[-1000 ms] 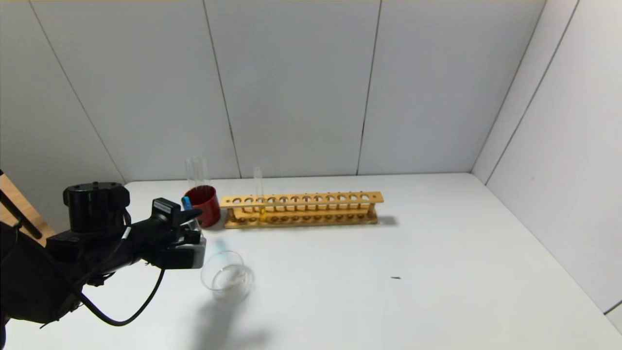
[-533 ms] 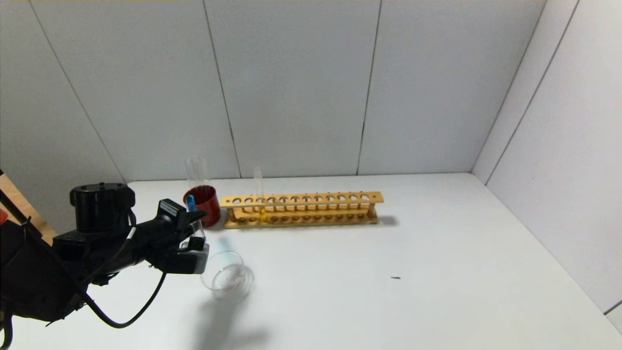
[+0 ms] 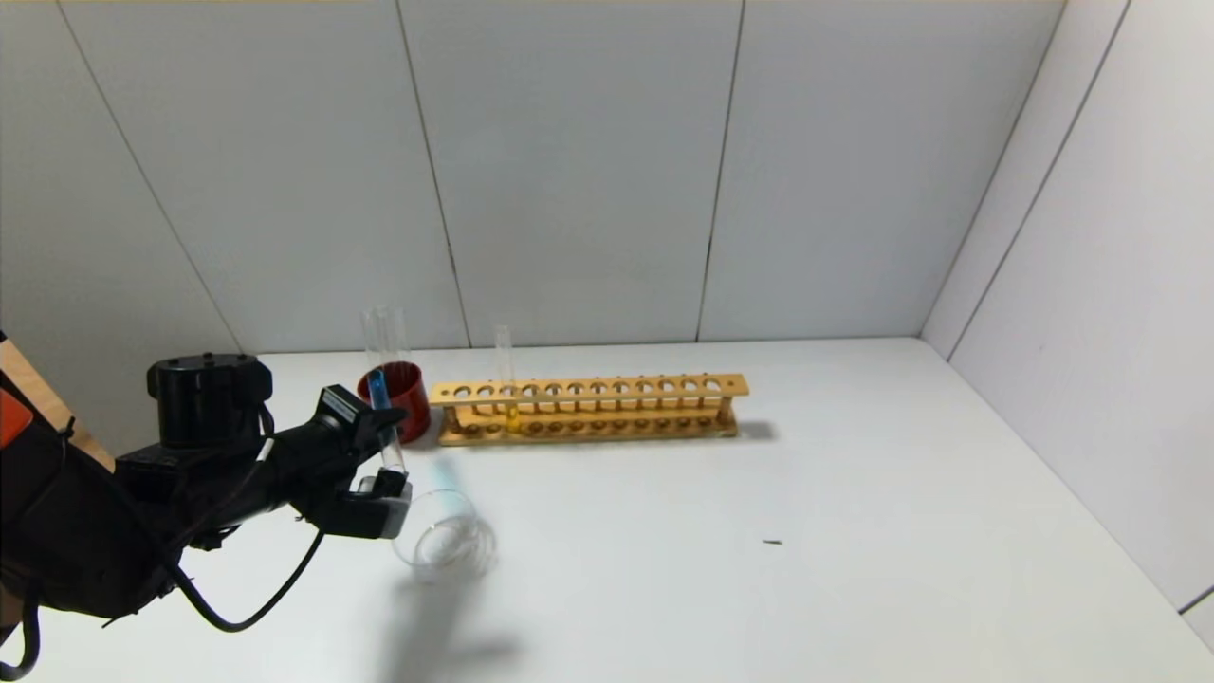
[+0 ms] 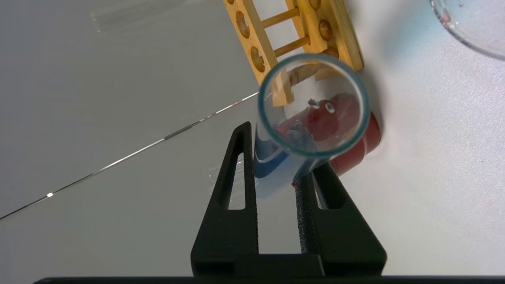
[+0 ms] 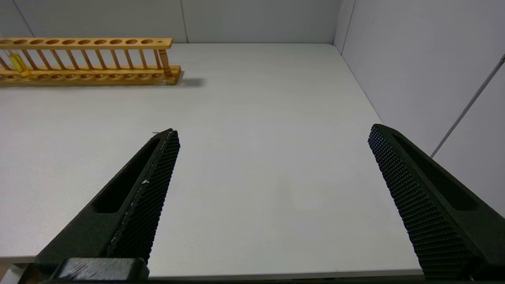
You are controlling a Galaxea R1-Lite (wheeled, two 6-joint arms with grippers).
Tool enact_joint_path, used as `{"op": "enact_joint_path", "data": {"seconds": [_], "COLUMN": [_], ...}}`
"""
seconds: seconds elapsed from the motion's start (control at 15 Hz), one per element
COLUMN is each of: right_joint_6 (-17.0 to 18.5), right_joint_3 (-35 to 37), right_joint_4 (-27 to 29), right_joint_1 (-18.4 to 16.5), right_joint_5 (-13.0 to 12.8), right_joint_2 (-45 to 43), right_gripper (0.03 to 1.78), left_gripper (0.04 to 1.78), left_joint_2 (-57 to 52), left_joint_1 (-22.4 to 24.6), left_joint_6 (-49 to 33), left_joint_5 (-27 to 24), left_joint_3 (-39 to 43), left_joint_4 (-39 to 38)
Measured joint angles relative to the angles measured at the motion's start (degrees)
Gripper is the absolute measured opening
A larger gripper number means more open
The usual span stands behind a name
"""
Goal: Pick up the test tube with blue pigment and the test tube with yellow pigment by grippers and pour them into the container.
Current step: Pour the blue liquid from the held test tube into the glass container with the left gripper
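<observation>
Right now the table (image 3: 854, 493) carries the long wooden rack (image 3: 588, 408) at the back, where the test tube with yellow pigment (image 3: 506, 379) stands upright in 1 of its holes, with the red cup (image 3: 398, 398) just beside the rack's left end.

The container (image 3: 446, 545) sits nearer the robot, and no colour shows in it, so I judge the first pour is not yet made. The next move, I'd say, calls for bringing the tube's mouth over the dish rim and tipping further until the blue liquid runs down, without knocking the glass.

The left gripper (image 4: 276, 177) hangs just beside the dish, its fingers (image 4: 236, 177) closed narrowly around the test tube with blue pigment (image 3: 383, 422), which is tilted, mouth raised toward the dish, liquid in its lower end.

The right gripper (image 5: 272, 138) is parked wide apart over bare table, holding nothing.
</observation>
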Motion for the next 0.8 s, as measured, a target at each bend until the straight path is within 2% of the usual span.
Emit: {"op": "enact_joint_path", "data": {"seconds": [0.53, 0.8], "right_joint_6": [0.00, 0.00], "right_joint_3": [0.00, 0.00], "right_joint_4": [0.00, 0.00], "right_joint_1": [0.00, 0.00], "right_joint_5": [-0.02, 0.00], "right_joint_2": [0.00, 0.00], "right_gripper": [1.75, 1.75], "left_gripper": [0.32, 0.32], "left_joint_2": [0.13, 1.21], "left_joint_1": [-0.06, -0.89], "left_joint_6": [2.88, 3.23], "left_joint_5": [1.96, 6.14], "left_joint_3": [-0.55, -0.57], "left_joint_4": [-0.10, -4.07]}}
